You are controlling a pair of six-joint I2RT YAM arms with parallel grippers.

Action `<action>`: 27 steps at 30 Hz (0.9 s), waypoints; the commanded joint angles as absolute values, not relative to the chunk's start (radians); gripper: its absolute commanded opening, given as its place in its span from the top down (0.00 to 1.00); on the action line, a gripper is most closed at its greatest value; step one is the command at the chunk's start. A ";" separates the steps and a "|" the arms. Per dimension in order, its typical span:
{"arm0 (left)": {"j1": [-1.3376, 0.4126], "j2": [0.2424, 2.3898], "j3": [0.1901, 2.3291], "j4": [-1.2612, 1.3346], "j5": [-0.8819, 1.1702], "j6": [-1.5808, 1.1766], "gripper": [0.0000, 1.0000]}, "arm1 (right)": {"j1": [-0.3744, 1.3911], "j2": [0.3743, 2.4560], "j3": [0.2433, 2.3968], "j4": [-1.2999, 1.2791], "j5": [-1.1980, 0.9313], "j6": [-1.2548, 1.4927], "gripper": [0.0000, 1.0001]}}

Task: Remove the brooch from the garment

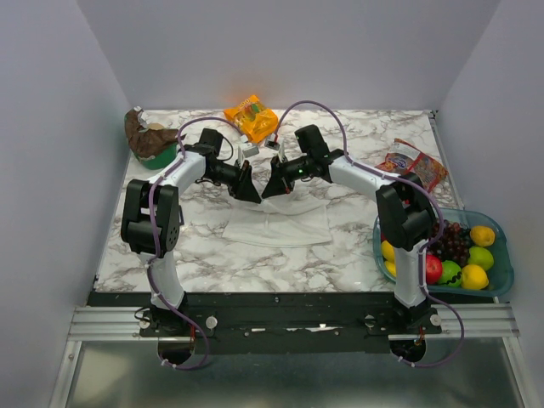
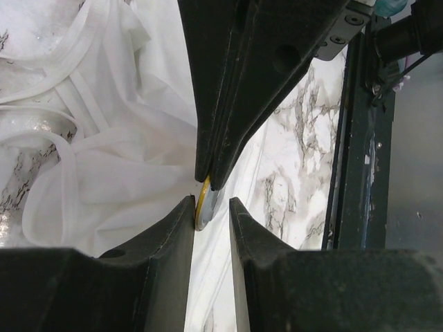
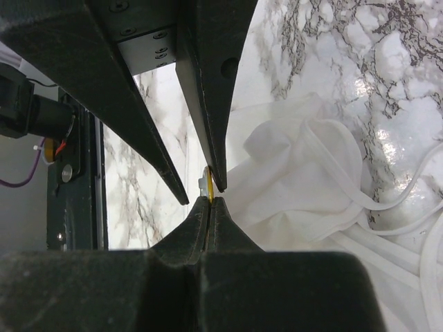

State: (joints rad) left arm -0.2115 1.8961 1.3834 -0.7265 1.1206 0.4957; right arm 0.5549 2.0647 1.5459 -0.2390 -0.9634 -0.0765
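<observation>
The garment (image 1: 285,225), white thin cloth with narrow straps, lies rumpled on the marble table between the arms. It also shows in the left wrist view (image 2: 118,152) and the right wrist view (image 3: 297,180). Both grippers meet tip to tip just above its far edge. The brooch (image 2: 205,204), a small golden disc seen edge-on (image 3: 208,181), is hidden in the top view. My right gripper (image 1: 269,190) (image 3: 210,200) is shut on it. My left gripper (image 1: 252,195) (image 2: 210,206) is open, its fingers either side of the brooch, one finger touching it. Whether the brooch is still pinned to the cloth does not show.
An orange snack bag (image 1: 251,117) lies at the back. A red snack pack (image 1: 412,166) lies at the right. A blue tray (image 1: 508,268) of fruit stands at the near right. A green bowl (image 1: 155,151) with a brown lump stands at the back left.
</observation>
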 commanded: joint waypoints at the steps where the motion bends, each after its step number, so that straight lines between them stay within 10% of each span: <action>1: -0.218 1.862 1.405 -0.762 1.143 0.539 0.66 | 0.548 2.068 1.546 -0.209 -0.960 -0.054 1.00; 27: -0.290 1.796 1.307 -0.453 0.770 0.252 0.82 | 0.546 2.054 1.519 -0.127 -0.899 0.167 1.00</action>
State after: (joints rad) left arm -0.2478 1.8687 1.3594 -0.5854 0.9714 0.3515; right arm 0.5411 2.0647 1.5295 -0.1890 -0.9215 0.0471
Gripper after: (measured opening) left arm 0.207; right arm 0.014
